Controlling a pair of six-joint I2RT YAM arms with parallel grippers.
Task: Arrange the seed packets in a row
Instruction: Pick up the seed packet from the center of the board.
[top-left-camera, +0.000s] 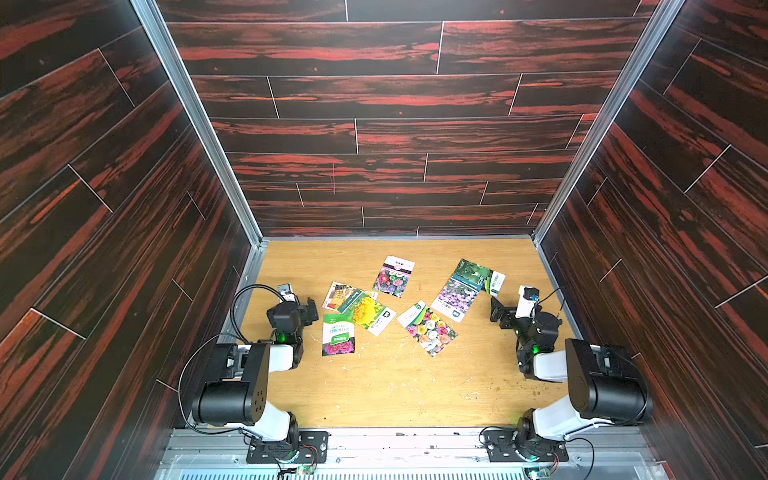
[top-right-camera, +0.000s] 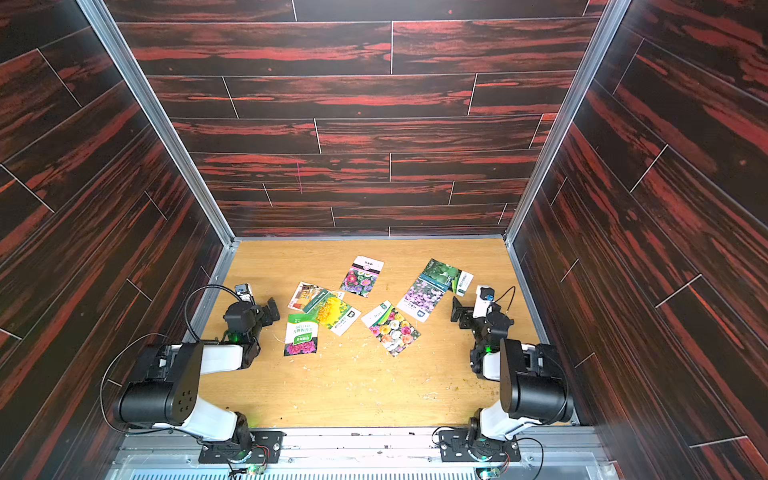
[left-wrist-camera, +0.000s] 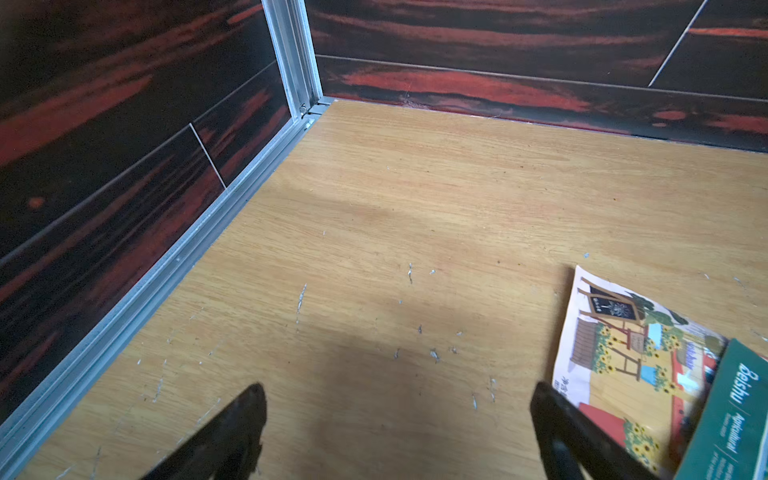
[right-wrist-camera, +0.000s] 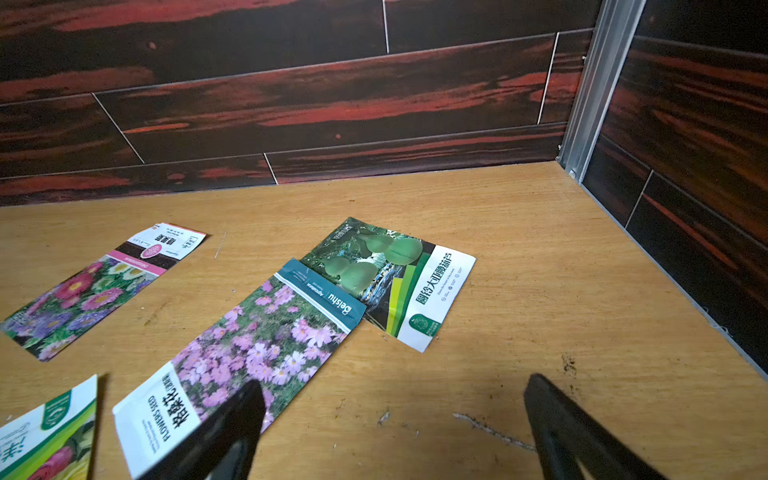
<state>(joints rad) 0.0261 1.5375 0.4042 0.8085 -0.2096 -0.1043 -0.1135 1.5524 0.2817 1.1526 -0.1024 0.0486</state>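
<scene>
right gripper (right-wrist-camera: 395, 382) spread wide | purple-flower packet (right-wrist-camera: 266, 345): "Beishu", "FLOWERS SEED"

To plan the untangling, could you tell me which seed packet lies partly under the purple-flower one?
The green gourd packet: it alone is tucked beneath the purple-flower packet.
</scene>
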